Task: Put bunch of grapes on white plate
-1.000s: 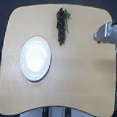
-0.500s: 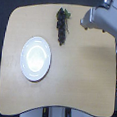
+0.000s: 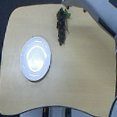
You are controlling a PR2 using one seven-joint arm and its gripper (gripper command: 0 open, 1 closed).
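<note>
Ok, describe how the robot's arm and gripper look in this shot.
The arm is a broad light grey-white link with darker shading along its lower edge. The gripper is light grey-white too, cut off by the frame's top edge. The image is too blurred to show cables or markings.

One exterior view looks straight down from high above the wooden table [image 3: 83, 76] (whole tabletop in frame).
</note>
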